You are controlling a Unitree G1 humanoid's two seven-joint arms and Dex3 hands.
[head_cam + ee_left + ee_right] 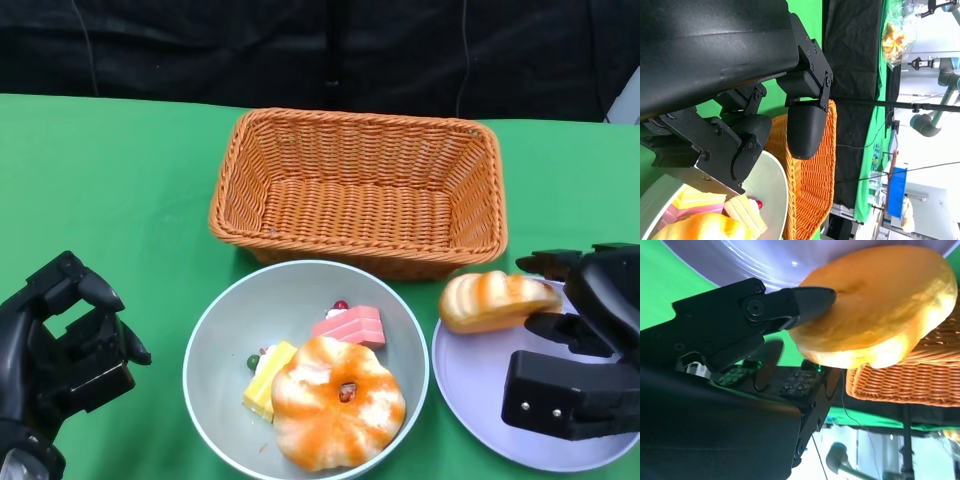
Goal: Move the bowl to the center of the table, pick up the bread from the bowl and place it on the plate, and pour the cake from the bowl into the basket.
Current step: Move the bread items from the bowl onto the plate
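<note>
The right hand has its fingers open beside the bread, at the plate's rim. The left hand holds nothing, fingers curled and apart, left of the bowl. Cake pieces remain in the bowl, just in front of the basket.

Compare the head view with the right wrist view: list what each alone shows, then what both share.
Only the head view shows the grey round bowl holding a large orange-and-white round bread, pink cake slice and yellow cake slice, plus the left hand. Only the right wrist view shows a blurred room beyond the table. Both show the right hand open beside the small orange bread roll, the lavender round plate, the orange wicker basket and the green tablecloth.
</note>
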